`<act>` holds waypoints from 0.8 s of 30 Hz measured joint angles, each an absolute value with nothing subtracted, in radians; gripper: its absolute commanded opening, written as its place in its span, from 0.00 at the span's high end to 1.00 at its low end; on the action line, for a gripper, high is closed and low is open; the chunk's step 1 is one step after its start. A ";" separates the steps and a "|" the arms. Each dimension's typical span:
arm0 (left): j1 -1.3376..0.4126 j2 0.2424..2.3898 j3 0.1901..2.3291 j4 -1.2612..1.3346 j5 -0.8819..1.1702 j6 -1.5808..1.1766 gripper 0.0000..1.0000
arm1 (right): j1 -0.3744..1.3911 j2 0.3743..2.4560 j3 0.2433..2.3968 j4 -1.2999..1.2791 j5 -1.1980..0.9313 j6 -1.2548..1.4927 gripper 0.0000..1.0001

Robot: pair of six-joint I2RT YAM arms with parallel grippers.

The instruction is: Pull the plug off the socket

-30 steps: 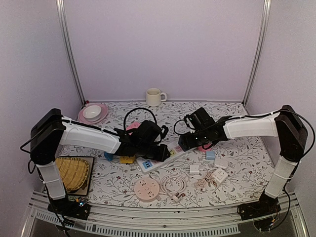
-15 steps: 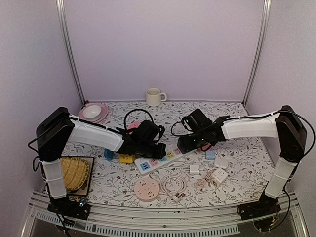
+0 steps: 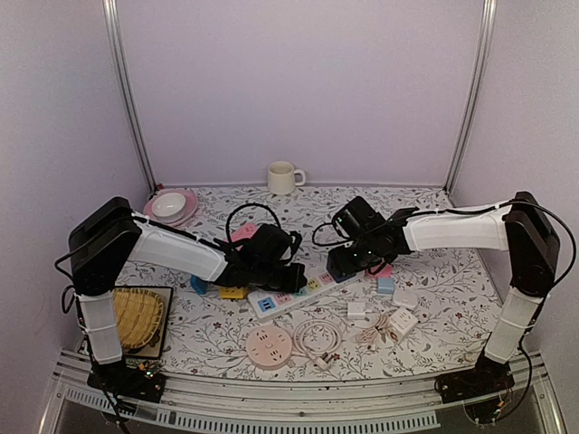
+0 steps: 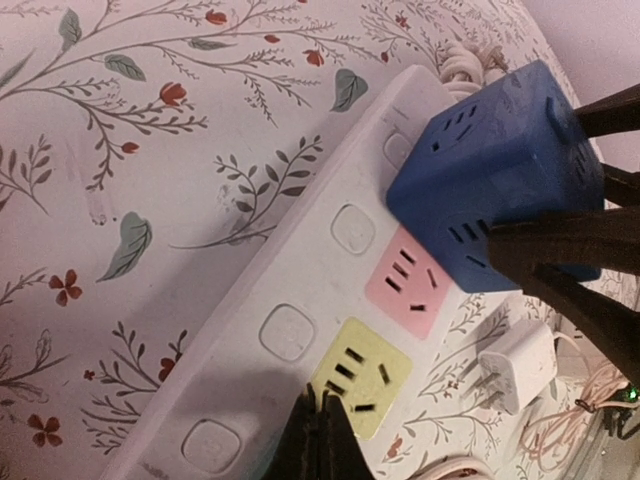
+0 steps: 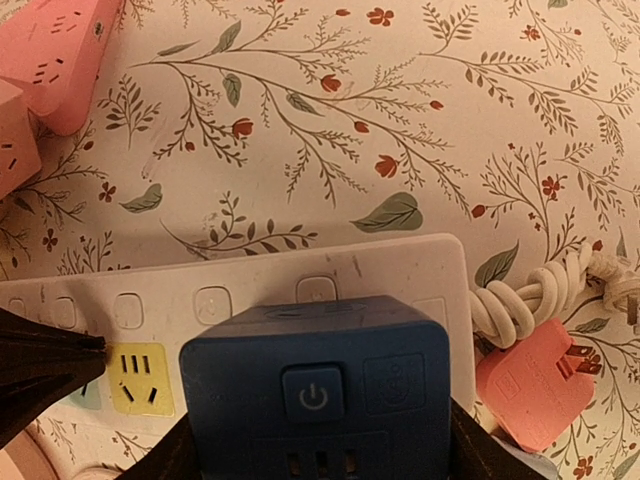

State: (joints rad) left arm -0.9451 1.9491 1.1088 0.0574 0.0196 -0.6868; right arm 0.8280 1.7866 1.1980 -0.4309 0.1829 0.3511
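Observation:
A white power strip (image 3: 303,291) with coloured sockets lies between the arms; it also shows in the left wrist view (image 4: 300,290) and the right wrist view (image 5: 250,290). A blue cube plug (image 5: 318,385) sits at the strip's cable end, tilted in the left wrist view (image 4: 490,170); its prongs are hidden. My right gripper (image 5: 318,445) holds the cube, one finger on each side, and covers it in the top view (image 3: 344,262). My left gripper (image 4: 322,430) is shut, its tips pressing on the strip beside the yellow socket (image 4: 360,375); it also shows in the top view (image 3: 291,280).
A cream mug (image 3: 282,177) and a pink plate (image 3: 170,208) stand at the back. A round pink socket (image 3: 269,346), a coiled white cable (image 3: 317,336) and white adapters (image 3: 398,318) lie in front. A woven basket (image 3: 131,316) is front left. A pink plug (image 5: 535,385) lies by the strip's cord.
Both grippers have shifted slightly. More of the strip's length shows between them. The right gripper still holds the cube.

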 measured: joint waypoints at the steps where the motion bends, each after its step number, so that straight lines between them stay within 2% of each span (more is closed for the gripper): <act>1: -0.945 1.949 1.105 0.065 0.019 -0.689 1.00 | 0.829 1.789 1.204 -0.439 0.185 0.351 0.41; 24: -0.946 1.949 1.076 0.136 0.011 -0.700 1.00 | 0.881 1.822 1.282 -0.516 0.252 0.317 0.40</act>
State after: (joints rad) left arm -0.9459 1.9491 1.0760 0.1356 0.0113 -0.7002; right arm 0.8810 1.8217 1.2819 -0.5156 0.2516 0.3168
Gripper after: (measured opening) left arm 0.004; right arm 0.638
